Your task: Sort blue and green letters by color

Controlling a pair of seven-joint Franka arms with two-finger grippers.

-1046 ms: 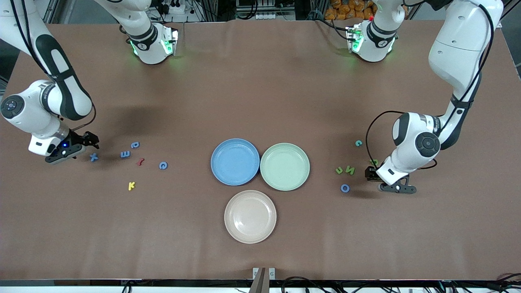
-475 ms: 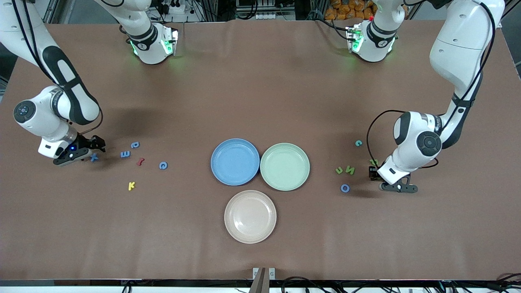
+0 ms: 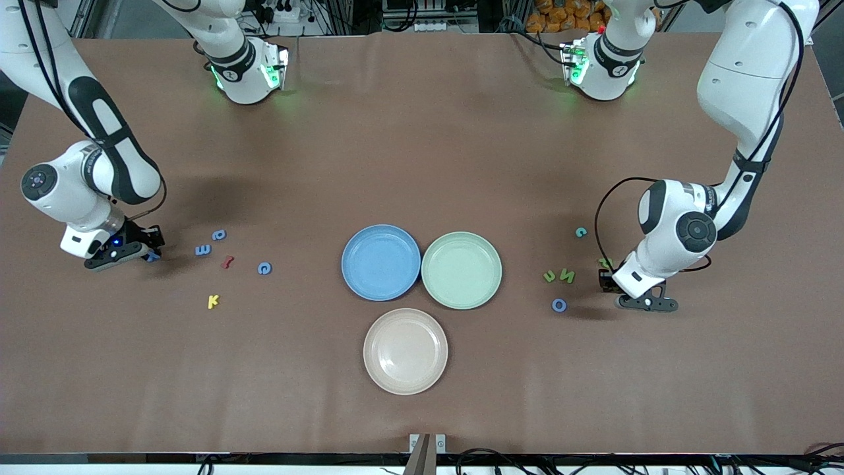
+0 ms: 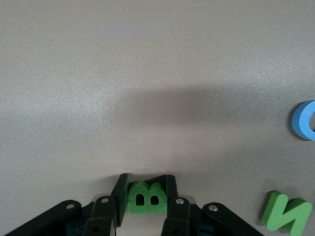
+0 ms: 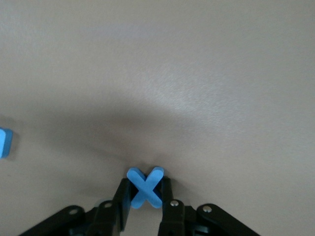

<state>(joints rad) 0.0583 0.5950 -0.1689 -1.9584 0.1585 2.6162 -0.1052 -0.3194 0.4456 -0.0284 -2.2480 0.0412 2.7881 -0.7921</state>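
Now both grippers grip letters on the table.
Left gripper (image 4: 146, 199) pinches the green B (image 4: 146, 198); right gripper (image 5: 143, 196) pinches the blue X (image 5: 144, 187).

Red letter (image 3: 228, 262), yellow K (image 3: 212, 301), beige plate (image 3: 405, 351).

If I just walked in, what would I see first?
Three plates sit together mid-table: a blue plate, a green plate and a beige plate nearest the front camera. At each end a robot hand pinches a toy letter: the right gripper is shut on a blue X, the left gripper on a green B.
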